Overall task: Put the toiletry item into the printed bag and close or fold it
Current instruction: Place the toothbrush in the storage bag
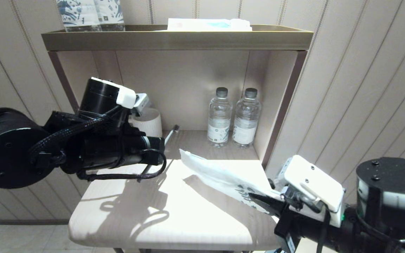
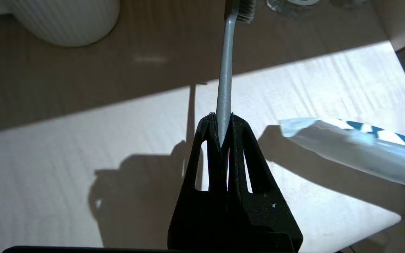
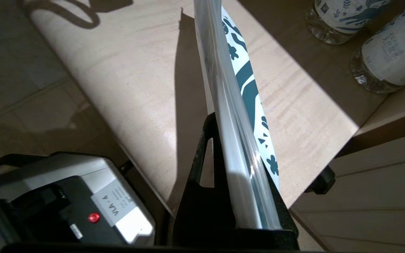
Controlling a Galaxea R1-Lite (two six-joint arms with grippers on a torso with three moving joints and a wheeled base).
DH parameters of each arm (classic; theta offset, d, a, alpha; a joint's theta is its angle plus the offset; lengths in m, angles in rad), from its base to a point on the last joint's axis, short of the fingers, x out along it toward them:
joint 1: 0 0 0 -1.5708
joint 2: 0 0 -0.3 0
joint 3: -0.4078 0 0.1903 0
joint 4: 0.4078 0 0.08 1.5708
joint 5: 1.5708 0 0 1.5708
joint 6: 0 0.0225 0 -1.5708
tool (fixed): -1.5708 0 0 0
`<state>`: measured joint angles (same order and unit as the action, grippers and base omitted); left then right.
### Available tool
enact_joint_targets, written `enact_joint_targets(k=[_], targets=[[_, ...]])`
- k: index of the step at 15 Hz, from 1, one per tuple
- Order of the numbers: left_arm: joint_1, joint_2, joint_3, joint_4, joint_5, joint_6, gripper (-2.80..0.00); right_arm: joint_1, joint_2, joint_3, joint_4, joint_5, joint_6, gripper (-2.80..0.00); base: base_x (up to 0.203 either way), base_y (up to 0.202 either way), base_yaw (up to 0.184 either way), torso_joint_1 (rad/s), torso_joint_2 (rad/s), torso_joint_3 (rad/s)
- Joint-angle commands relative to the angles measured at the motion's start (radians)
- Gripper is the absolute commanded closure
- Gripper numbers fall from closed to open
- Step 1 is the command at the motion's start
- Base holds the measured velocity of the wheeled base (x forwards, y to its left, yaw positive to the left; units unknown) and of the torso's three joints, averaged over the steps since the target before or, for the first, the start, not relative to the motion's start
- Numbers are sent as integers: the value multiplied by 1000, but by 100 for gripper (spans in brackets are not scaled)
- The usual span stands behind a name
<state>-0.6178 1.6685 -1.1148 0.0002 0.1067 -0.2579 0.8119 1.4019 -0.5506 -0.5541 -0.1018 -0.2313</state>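
The slim grey toothbrush (image 2: 225, 70) sticks out of my left gripper (image 2: 223, 119), which is shut on its handle end; the dark bristle head (image 2: 246, 10) points toward the back of the niche. In the head view the left gripper (image 1: 163, 147) hovers over the table's left half, and only the toothbrush's far end (image 1: 172, 131) shows. My right gripper (image 1: 260, 201) at the table's right front is shut on the leaf-printed end of the printed bag (image 1: 216, 174). The bag (image 3: 230, 105) is lifted off the table and slants toward the left gripper. Its plain end (image 2: 294, 126) lies just beside the toothbrush.
Two water bottles (image 1: 219, 117) (image 1: 246, 117) stand at the back right of the niche. A white ribbed cup (image 1: 148, 121) sits at the back left. Water bottles with navy-printed labels (image 1: 90, 14) stand on the top shelf (image 1: 174, 38). The pale wooden table (image 1: 135, 218) has a rounded front edge.
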Motion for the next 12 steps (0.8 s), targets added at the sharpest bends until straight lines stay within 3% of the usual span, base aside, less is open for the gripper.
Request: enact_joint_targets(k=[1, 4, 5, 7, 12], targets=[[19, -7, 26, 0, 1, -3, 0, 1, -88, -54, 119, 18, 39, 0, 0, 0, 0, 0, 0, 0], [19, 19, 102, -29, -2, -1, 0, 1, -148, -119, 279, 55, 83, 0, 0, 0, 0, 0, 0, 0], [19, 31, 118, -65, -17, -1, -280, -1, -152, -123, 284, 72, 84, 0, 0, 0, 0, 0, 0, 0], [20, 38, 133, -94, -56, 8, -280, -4, -150, -123, 286, 81, 84, 0, 0, 0, 0, 0, 0, 0], [26, 43, 119, -106, -57, 21, -280, -4, -147, -118, 286, 111, 82, 0, 0, 0, 0, 0, 0, 0]])
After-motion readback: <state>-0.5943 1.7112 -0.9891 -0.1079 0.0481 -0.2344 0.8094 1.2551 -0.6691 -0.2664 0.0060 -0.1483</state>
